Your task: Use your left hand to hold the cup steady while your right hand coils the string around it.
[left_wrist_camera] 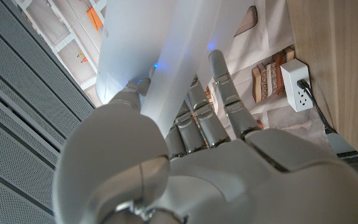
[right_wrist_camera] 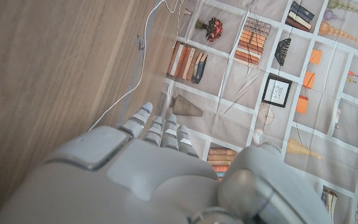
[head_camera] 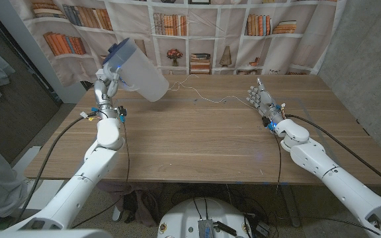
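Observation:
My left hand holds a translucent white cup with a blue lid in the air over the table's far left corner. The cup is tilted, its base pointing towards the table's middle. In the left wrist view the fingers are around the cup's handle. A thin white string lies loose on the far part of the wooden table, running from near the cup towards my right hand. That hand points forward, about level, with fingers apart and nothing in it. In the right wrist view the string ends close to my right hand.
A backdrop printed with bookshelves hangs right behind the table's far edge. A grey wall stands to the right. A white power strip shows beyond the table's edge in the left wrist view.

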Controlling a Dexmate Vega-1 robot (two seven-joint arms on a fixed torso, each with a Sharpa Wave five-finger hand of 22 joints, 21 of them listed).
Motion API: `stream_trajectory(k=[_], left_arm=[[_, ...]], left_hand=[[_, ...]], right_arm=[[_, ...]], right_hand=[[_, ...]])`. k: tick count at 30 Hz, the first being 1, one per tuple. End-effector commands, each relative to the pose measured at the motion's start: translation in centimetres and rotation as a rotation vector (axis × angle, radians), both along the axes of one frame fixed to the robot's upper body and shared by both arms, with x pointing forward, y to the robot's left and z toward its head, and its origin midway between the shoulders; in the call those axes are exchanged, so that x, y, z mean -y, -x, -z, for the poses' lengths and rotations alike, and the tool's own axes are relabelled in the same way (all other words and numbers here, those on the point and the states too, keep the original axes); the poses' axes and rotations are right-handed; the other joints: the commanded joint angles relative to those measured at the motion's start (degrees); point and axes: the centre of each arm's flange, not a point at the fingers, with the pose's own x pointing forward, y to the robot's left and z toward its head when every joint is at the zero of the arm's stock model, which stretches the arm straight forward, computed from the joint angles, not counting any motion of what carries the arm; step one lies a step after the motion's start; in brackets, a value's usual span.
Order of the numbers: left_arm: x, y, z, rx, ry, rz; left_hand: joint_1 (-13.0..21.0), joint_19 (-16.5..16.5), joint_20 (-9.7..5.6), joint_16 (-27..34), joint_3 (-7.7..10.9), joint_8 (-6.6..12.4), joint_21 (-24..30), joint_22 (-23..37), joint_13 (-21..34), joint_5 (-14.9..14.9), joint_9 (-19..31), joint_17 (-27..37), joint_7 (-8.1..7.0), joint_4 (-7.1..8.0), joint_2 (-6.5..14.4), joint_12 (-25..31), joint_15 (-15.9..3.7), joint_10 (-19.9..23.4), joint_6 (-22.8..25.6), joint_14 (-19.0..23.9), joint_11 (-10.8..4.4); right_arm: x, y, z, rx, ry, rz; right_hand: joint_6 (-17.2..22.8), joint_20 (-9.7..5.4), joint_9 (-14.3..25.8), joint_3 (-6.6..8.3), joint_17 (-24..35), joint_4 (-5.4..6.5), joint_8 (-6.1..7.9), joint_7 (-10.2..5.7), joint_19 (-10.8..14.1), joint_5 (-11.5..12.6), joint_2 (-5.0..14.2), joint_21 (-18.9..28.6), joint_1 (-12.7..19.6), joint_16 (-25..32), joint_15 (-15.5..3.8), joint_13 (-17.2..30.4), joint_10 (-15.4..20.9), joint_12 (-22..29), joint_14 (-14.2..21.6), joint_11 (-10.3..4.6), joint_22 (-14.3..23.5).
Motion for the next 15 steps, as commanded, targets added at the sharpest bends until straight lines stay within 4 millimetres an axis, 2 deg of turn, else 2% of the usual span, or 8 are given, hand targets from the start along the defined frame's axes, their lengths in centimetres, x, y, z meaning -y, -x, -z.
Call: stream_trajectory(k=[1, 15], left_arm=[[3.0, -0.9, -0.7, 0.071, 0.046, 0.132], [4.9, -0.9, 0.1, 0.109, 0.117, 0.254]], left_hand=[[-3.61, -0.36, 0.0, 0.25, 0.98, -0.03, 0.61, 0.31, 5.7, -0.07, 0.09, 2.05, 3.24, 0.53, 3.26, 6.27, -0.04, 2.31, 3.55, 0.41, 2.36], [-3.8, -0.9, -0.02, 0.56, 1.12, 0.19, 1.78, 0.79, 6.02, -0.07, 0.68, 2.53, 3.18, 0.12, 3.2, 6.34, 0.22, 2.22, 3.56, 0.39, 2.45]], right_arm=[[0.2, 0.2, 0.1, 0.003, -0.002, 0.005], [0.3, 0.1, 0.1, 0.005, -0.006, 0.0]], right_hand=[[0.26, 0.23, 0.12, 0.09, 0.09, 0.03, 0.24, 0.06, 0.28, 0.02, 0.08, 0.38, -0.1, 0.33, -0.07, 0.12, 0.37, 0.44, 0.1, -0.14, 0.24], [0.34, 0.19, 0.12, 0.12, 0.08, -0.01, 0.26, 0.07, 0.32, 0.02, 0.07, 0.38, -0.09, 0.33, -0.19, 0.12, 0.39, 0.44, 0.18, -0.13, 0.24]])
